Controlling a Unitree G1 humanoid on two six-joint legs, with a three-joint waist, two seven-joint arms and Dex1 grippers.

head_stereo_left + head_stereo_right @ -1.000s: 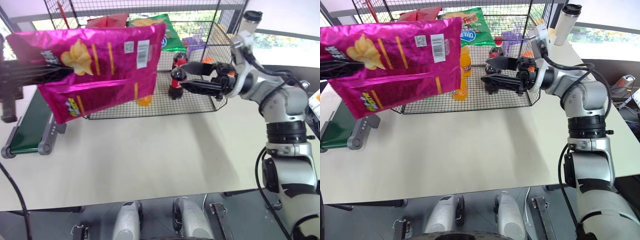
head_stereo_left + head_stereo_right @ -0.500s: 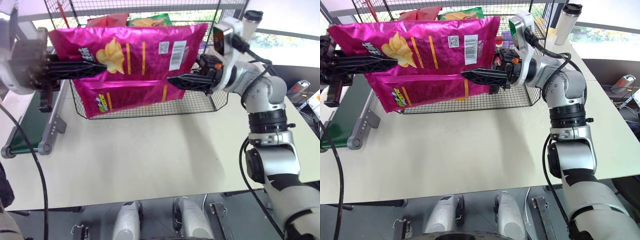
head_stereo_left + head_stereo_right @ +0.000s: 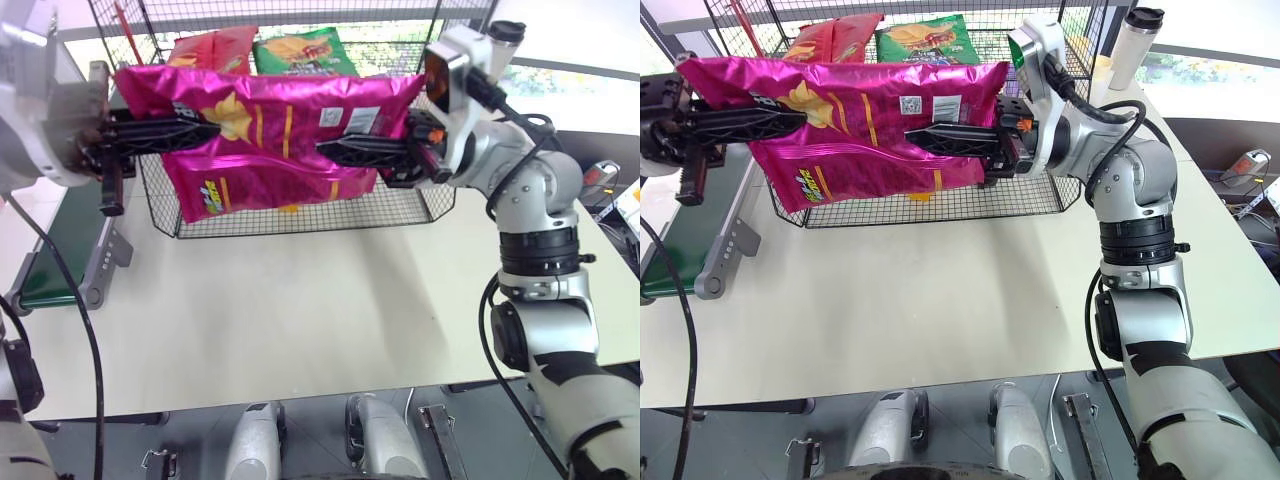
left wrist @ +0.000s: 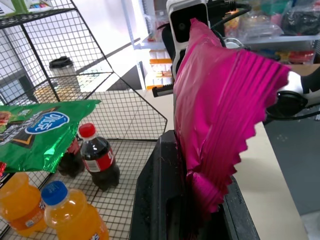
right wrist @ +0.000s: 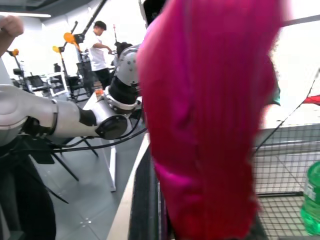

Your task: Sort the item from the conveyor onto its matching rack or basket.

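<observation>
Fingers of the left gripper [image 3: 205,130] and right gripper [image 3: 330,152] pinch opposite ends of the magenta chip bag [image 3: 275,135], upper centre before the wire cage [image 3: 440,205]; light, slippery, crushable — best held by its crimped seams.

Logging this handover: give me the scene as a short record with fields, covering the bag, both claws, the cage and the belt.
item: magenta-pink chip bag, held in the air, stretched sideways in front of the wire cage
left claw: clamped on the bag's left end
right claw: shut on the bag's right end
wire cage: behind the bag; red chip bag and green chip bag on its upper shelf, cola bottle and orange bottles on its lower grid
conveyor: at the robot's left
</observation>
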